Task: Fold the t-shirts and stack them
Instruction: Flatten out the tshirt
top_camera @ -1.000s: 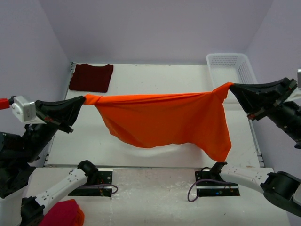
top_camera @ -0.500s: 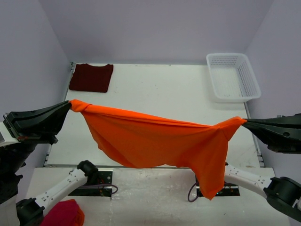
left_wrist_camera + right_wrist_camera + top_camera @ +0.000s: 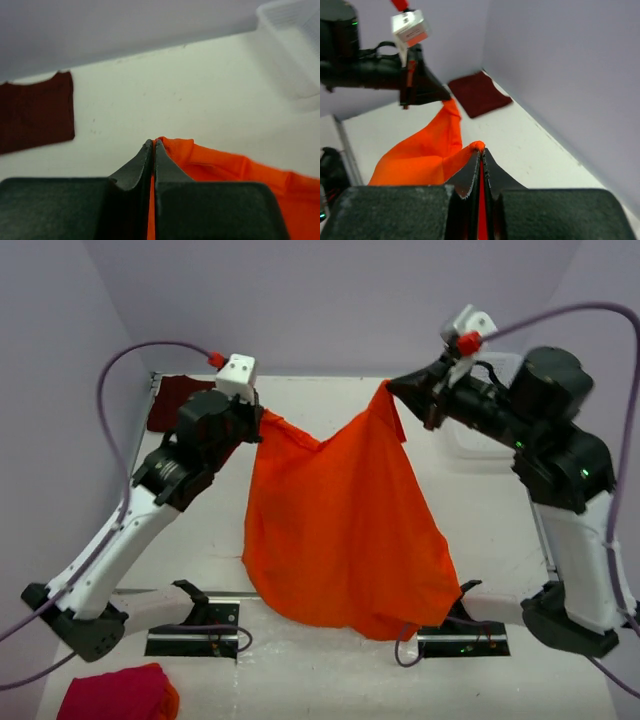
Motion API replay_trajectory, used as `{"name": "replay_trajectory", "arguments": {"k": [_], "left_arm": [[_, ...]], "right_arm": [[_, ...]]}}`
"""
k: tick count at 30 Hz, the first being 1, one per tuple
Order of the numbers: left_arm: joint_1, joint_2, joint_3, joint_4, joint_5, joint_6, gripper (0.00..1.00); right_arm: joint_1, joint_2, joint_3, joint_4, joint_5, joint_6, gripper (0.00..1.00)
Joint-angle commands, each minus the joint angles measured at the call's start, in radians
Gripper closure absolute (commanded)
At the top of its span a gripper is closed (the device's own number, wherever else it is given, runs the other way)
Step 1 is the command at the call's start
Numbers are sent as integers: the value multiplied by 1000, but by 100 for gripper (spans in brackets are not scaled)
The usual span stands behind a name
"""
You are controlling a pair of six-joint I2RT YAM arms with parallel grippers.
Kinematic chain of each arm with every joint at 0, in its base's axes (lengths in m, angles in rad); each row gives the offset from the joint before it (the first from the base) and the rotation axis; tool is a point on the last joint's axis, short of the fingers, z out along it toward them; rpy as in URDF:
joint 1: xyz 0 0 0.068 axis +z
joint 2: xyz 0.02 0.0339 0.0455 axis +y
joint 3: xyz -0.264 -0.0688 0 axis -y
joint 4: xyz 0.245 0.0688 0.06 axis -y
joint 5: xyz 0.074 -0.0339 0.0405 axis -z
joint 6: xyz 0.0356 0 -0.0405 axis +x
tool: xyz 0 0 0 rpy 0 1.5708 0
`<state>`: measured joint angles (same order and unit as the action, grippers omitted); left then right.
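Orange t-shirt [image 3: 340,530] hanging spread above the table [image 3: 480,525], upper corners pinched in the clamped left gripper [image 3: 260,422] and right gripper [image 3: 392,388], maroon t-shirt [image 3: 168,402] lying far-left.

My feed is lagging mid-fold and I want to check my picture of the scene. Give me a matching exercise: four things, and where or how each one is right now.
Things:
1. orange t-shirt
2. maroon t-shirt
3. white basket
4. pink-red bundle

Places or states:
A. near-left corner of the top view
B. far-right corner
C. hanging in the air, pinched by the left gripper and the right gripper
D. lying flat, far-left corner

Pairs: 1-C, 2-D, 3-B, 4-A
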<state>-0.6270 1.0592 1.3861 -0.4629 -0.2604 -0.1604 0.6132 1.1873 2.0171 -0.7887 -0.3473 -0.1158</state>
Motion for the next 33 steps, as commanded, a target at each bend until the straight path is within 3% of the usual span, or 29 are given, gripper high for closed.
{"name": "replay_trajectory", "arguments": {"k": [1,6,12,17,21,22,23,24,25,26,27,31,32,33], "left_arm": [[58,103,7,-71,-157,-60,100],[173,292,36,-112,-112,-142,100],[272,524,111,-134,-125,-163,100],[323,671,177,-120,-76,-153,100],[343,683,163,-73,-86,-148,100],[363,688,171,-68,-88,-154,95],[372,703,178,-63,-106,-171,84],[378,716,192,-69,-124,-182,66],[385,725,229,-75,-137,-189,28],[385,739,244,-76,-163,-192,13],[385,739,257,-80,-189,-192,3],[385,632,188,-101,-368,-250,0],[385,583,167,-138,-387,-301,0],[386,565,153,-164,-370,-327,0]], "right_arm": [[-146,130,0,57,30,-12,100],[-323,363,37,101,-39,7,100],[-375,716,257,60,-47,-19,100],[-389,879,374,42,-51,-38,100],[-391,885,298,109,-32,-41,100],[-394,885,289,124,-16,-39,98],[-397,906,293,129,-4,-36,88],[-405,923,328,125,4,-32,74],[-405,940,351,118,55,-25,42],[-405,969,377,109,97,-13,30],[-405,979,417,91,149,4,24],[-403,922,410,-88,435,115,21],[-402,888,373,-125,462,221,21],[-403,783,210,-150,476,270,21]]}}
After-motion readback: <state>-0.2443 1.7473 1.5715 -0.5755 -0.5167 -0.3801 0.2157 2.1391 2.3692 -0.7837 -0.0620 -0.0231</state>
